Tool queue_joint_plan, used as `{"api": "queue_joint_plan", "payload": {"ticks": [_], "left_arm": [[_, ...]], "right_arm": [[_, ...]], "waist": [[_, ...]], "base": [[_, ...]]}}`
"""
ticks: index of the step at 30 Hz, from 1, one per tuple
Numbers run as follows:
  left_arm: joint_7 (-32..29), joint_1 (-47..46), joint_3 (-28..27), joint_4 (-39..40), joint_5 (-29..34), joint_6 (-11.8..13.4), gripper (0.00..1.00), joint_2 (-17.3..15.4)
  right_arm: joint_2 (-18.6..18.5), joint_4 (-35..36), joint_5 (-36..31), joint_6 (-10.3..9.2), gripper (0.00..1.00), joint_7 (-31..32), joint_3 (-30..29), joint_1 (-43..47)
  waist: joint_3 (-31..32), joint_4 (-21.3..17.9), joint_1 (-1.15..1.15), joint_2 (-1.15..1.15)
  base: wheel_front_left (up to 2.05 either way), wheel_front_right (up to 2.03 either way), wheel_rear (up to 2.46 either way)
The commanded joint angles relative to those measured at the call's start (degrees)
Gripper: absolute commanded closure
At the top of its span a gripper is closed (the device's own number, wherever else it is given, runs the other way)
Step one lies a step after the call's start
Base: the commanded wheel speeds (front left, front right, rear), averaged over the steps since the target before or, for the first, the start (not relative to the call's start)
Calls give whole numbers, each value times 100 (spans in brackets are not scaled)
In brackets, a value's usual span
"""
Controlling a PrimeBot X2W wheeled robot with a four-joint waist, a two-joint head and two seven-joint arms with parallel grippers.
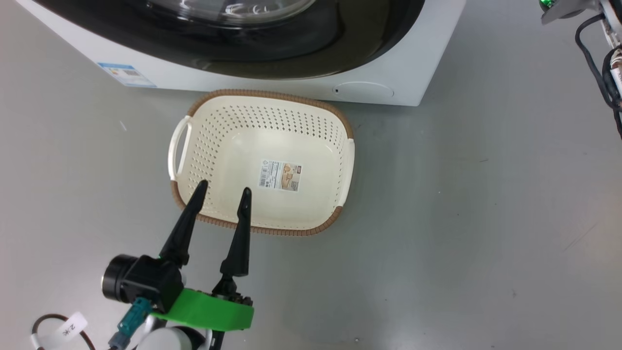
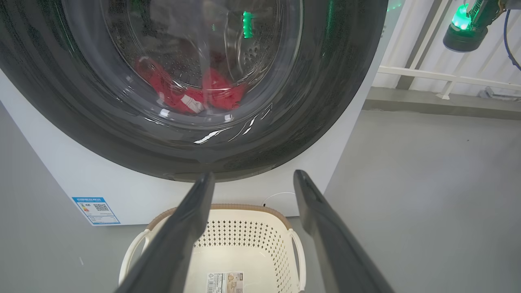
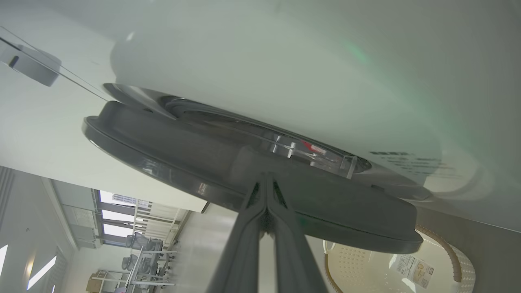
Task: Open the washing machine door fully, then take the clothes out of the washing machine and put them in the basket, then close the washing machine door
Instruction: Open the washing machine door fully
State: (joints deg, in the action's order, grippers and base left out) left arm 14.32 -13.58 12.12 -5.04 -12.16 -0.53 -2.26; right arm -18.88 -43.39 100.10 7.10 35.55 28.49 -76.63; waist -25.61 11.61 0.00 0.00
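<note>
1. Cream basket (image 1: 218, 121) sits empty on the floor right in front of the washer (image 1: 413, 58) in the head view, so nothing's been moved over yet. The left claw (image 1: 224, 187) hovers over its near-left rim, fingers spread, holding nothing. Writing-wise, the basket's paper label (image 1: 280, 175) has a barcode but the print's too small to read. Same story for the blue sticker (image 1: 126, 74) on the washer. A cable tag (image 1: 72, 326) at lower left reads something like "2" plus a mark.
2. Left wrist view: the red clothes (image 2: 179, 91) lie in the drum behind the door (image 2: 325, 81) glass. The door is ajar but not fully open, so step one isn't done.
3. Right wrist view: the right claw (image 3: 266, 179) has its fingers pressed together, tips right at the door's black rim, pinching nothing. Touching or not, can't tell. My guess is it's working on the opening, with unloading and closing all still to do.
</note>
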Motion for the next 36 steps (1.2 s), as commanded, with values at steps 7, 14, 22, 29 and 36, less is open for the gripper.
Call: {"api": "queue_joint_plan", "payload": {"ticks": [7, 14, 22, 29, 36], "left_arm": [[68, -248, -57, 218, -111, 0, 0, -62], [68, -360, 25, 238, -182, 30, 0, -62], [68, -414, 120, 245, -236, 63, 0, -62], [68, -465, 181, 218, -265, 82, 0, -62], [68, -318, 216, 186, -273, 113, 0, -62]], "right_arm": [[146, -151, -120, 39, 100, 151, -63, -382], [241, -267, -239, 39, 100, 206, -63, -540], [294, -194, -355, 39, 100, 176, -109, -505], [344, 44, -437, 39, 100, 294, -85, -282], [342, 500, -480, 39, 100, 420, -64, 326]], "waist": [[-258, 119, 0, 0], [-412, 195, 0, 0], [-450, 272, 0, 0], [-361, 288, 0, 0], [-16, 286, 0, 0]], "base": [[0, 0, 0], [0, 0, 0], [0, 0, 0], [0, 0, 0], [0, 0, 0]]}}
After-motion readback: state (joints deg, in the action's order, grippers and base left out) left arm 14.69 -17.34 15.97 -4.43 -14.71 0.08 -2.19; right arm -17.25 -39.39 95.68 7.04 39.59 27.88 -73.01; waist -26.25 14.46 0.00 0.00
